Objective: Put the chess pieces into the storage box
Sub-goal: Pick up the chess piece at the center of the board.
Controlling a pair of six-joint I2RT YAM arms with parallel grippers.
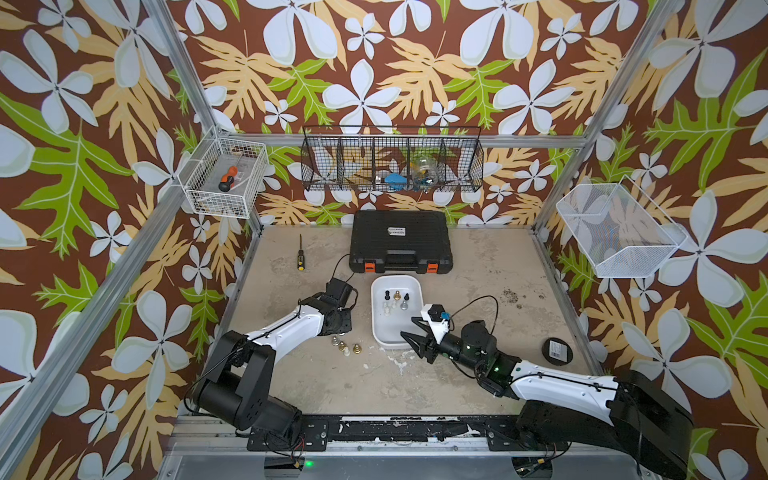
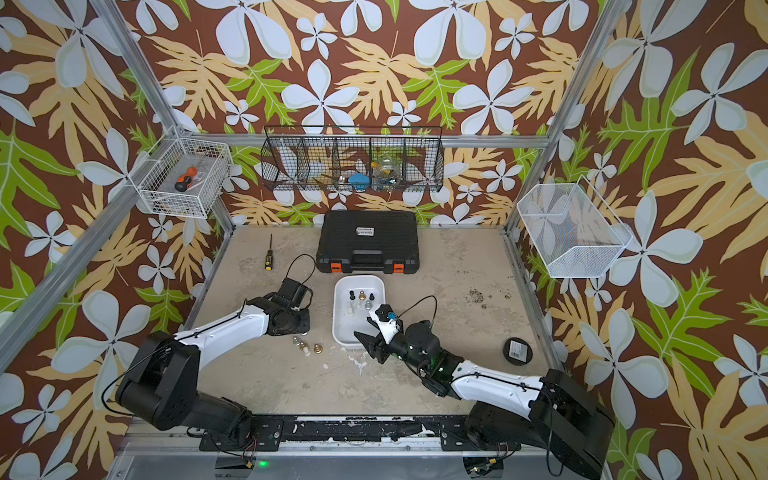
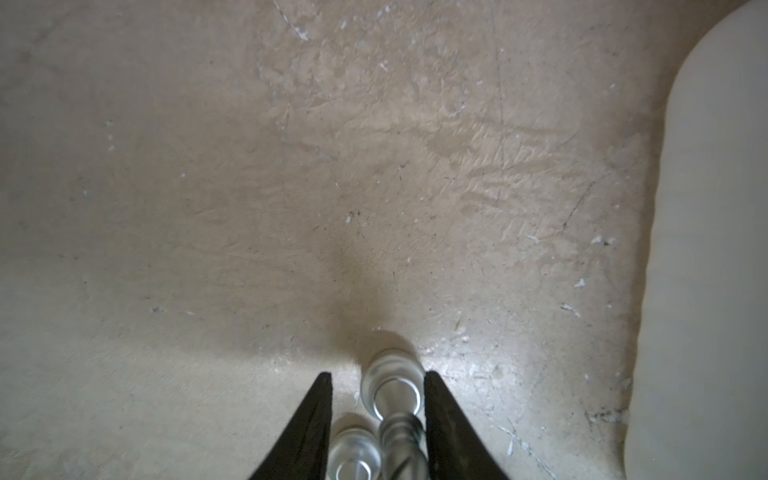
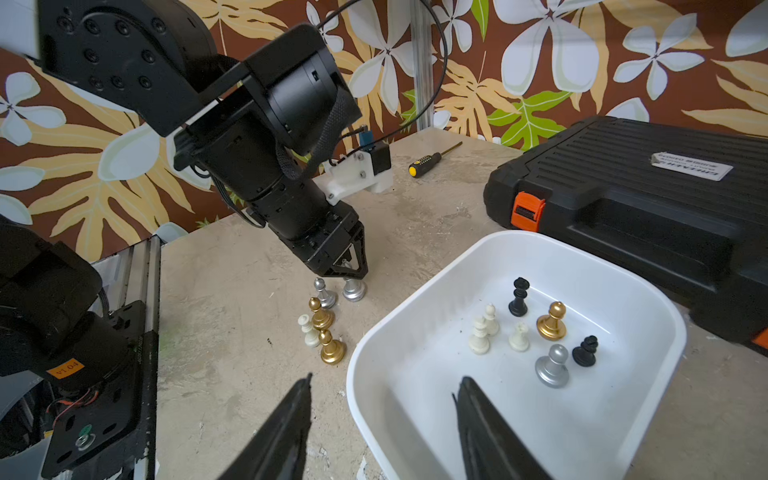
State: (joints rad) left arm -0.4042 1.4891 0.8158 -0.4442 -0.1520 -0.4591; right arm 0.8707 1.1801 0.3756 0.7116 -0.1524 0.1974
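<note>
The white storage box point(image 1: 397, 277) point(image 2: 359, 277) point(image 4: 415, 399) holds several chess pieces: black point(image 4: 519, 297), cream point(image 4: 479, 336), gold point(image 4: 552, 320) and silver point(image 4: 552, 365). Left of it on the table stand two gold pieces point(image 4: 331, 347) point(image 1: 356, 348), a cream one point(image 4: 308, 330) and a silver one point(image 4: 324, 293). My left gripper point(image 4: 351, 268) point(image 3: 378, 376) points down with its fingers either side of another silver piece point(image 4: 354, 289) point(image 3: 390, 386); one finger touches it, the other leaves a small gap. My right gripper point(image 1: 408, 326) point(image 2: 361, 326) point(image 4: 386, 378) hovers open over the box's near rim, holding nothing.
A black toolcase point(image 1: 401, 239) with orange latches lies just behind the box. A yellow-capped screwdriver point(image 1: 299, 259) lies at the back left, and a black round disc point(image 1: 557, 351) at the right. Wire baskets hang on the walls.
</note>
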